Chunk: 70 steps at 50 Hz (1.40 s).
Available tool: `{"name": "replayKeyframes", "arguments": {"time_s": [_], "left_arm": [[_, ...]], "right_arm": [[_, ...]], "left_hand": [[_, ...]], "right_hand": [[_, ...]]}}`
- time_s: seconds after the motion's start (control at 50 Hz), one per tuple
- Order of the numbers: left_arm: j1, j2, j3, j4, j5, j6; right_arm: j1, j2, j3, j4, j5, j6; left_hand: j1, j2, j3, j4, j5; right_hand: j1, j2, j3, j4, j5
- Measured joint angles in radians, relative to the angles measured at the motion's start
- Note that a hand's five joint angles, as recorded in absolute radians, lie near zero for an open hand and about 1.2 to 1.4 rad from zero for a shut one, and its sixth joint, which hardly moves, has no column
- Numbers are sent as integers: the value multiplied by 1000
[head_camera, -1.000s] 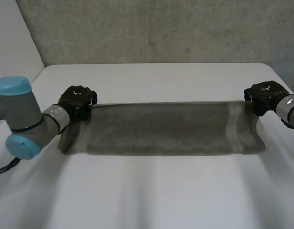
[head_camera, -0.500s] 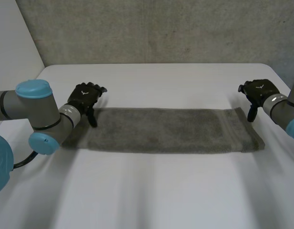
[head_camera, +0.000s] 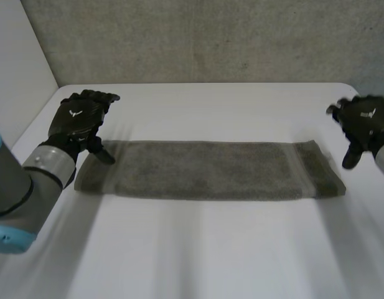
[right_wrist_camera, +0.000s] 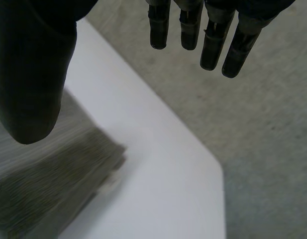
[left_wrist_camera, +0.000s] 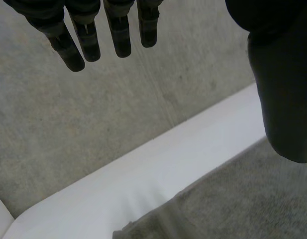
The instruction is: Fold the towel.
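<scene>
While the towel (head_camera: 210, 169) lies folded lengthwise, left robot hand (head_camera: 76, 121) and right robot hand (head_camera: 366, 128) hover spread, empty; crosswise folds likely remain.

No words or numbers can be read; the left hand (head_camera: 79, 128) and right hand (head_camera: 365, 129) each carry a small white emblem (head_camera: 73, 113) (roughly V-shaped).

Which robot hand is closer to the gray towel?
Left. The left hand hovers at the left end of the towel, its thumb over the cloth. The right hand hangs just off the right end, apart from it.
</scene>
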State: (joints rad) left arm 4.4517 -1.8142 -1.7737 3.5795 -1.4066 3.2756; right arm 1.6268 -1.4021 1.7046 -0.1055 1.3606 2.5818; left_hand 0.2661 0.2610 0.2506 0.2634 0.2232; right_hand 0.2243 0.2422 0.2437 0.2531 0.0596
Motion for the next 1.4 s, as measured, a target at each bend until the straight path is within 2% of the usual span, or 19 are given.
{"name": "replayKeyframes", "arguments": {"time_s": [0.16,0.28,0.42,0.5,0.62,0.72,0.9,1.08,1.18,1.3,1.4], "left_arm": [[-3,14,-117,157,-1,-61],[-1,8,-139,199,-1,-62],[8,6,-150,225,0,-59],[9,4,-151,228,1,-58],[9,3,-151,230,1,-57],[8,2,-153,235,2,-57],[9,2,-155,246,1,-57],[18,4,-156,248,0,-57],[20,4,-156,248,0,-57],[20,4,-157,248,0,-58],[19,3,-161,248,0,-58]], "right_arm": [[-19,84,125,-85,-74,0],[-47,184,134,-145,-136,0],[-70,275,114,-213,-141,0],[-80,308,97,-232,-135,0],[-101,335,68,-241,-132,2],[-115,351,51,-237,-129,3],[-186,352,26,-231,-80,1],[-294,298,-59,-190,75,-97],[-152,246,-128,-132,114,-144],[172,235,-233,-104,120,-89],[493,347,-375,-101,121,-22]], "left_hand": [[0,0,0,0,0],[-1,0,0,0,0],[-1,0,0,0,0],[-2,0,0,0,0],[-3,0,0,0,0],[-3,0,0,0,0],[-3,0,0,0,0],[-3,0,0,0,0],[-3,0,0,0,-1],[-3,0,0,0,-1],[-3,0,0,0,-1]], "right_hand": [[0,0,0,0,0],[22,5,5,3,12],[142,124,128,117,151],[419,412,405,396,425],[1058,1032,1024,1023,1046],[1081,1052,1082,1081,1095],[1081,1052,1082,1081,1095],[1083,1052,1082,1081,1095],[1086,1052,1091,1081,1097],[1086,1059,1095,1082,1097],[1086,1059,1096,1082,1097]]}}
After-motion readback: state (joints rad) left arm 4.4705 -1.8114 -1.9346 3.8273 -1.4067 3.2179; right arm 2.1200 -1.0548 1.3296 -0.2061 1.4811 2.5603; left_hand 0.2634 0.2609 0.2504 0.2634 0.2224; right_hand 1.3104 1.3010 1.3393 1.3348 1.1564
